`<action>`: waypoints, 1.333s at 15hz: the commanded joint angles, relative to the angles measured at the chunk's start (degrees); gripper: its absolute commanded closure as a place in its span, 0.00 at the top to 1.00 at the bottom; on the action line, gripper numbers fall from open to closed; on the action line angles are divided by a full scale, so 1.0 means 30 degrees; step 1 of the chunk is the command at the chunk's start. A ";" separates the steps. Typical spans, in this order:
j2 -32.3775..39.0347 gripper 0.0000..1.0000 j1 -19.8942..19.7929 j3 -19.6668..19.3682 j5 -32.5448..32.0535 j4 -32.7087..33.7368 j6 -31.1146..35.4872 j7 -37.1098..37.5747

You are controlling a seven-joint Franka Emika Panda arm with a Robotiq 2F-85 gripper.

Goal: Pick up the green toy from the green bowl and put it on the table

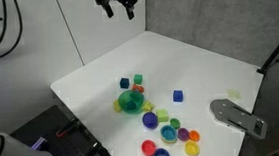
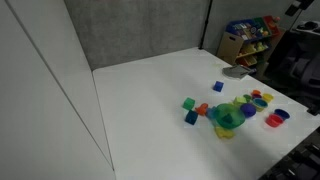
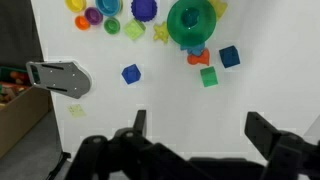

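Large plain white square worktop point(image 1: 204, 63) carries every item. Robotiq hand point(image 1: 120, 13) hangs high above it, well apart from all of them; the wrist view shows its fingers spread wide with nothing between them. Round teal-green plastic bowl point(image 3: 190, 22) sits at the edge of a cluster of small coloured round plastic cups point(image 3: 145, 8); a dark teal piece lies inside it. Small green plastic toy block point(image 3: 209, 76) rests on the worktop outside the bowl, near it on the side facing the hand, with a small red plastic piece point(image 3: 197, 57) between block and bowl. Key relation: in the wrist view the block lies ahead of the hand and inside the finger span, nearer the finger on the right of the frame. Block looks squat, no clear long axis. Judgement: toy is on the worktop, and the task reads as not yet done.
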 commanded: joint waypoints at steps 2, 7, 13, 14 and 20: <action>-0.0025 1.00 0.0017 -0.0009 -0.0002 0.0065 -0.0048 0.0007; 0.0771 1.00 0.0132 -0.0027 0.0197 0.0076 -0.0018 -0.0081; 0.3193 1.00 0.0296 -0.0200 0.1248 0.0227 0.0237 -0.0549; 0.3688 1.00 0.0251 -0.0206 0.1410 0.0192 0.0374 -0.0549; 0.6130 1.00 0.0087 -0.0219 0.2355 -0.0961 0.3404 -0.1283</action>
